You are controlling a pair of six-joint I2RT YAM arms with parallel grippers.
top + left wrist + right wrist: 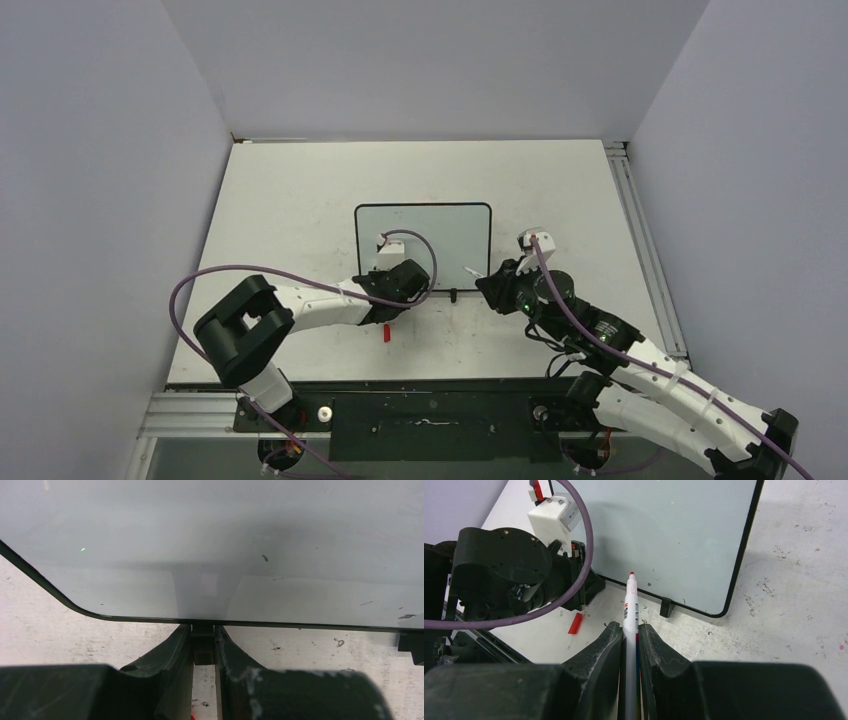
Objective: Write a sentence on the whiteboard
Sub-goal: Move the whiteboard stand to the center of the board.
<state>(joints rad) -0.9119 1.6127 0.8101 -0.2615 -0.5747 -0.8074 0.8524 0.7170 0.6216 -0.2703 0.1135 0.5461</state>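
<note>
Only my right wrist view showed the right fingers clamped on a red-tipped marker. Only the left one showed the left fingers gripping the whiteboard by a near foot. The board sat mid-table, beyond a red cap.

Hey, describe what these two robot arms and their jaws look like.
Both the left arm and right arm have white link shells with black joints. A purple cable runs along each. The left gripper and right gripper have matte black, curved, scuffed jaws.

Soft even light, dull sheen on the whiteboard, blurred near foreground
</note>
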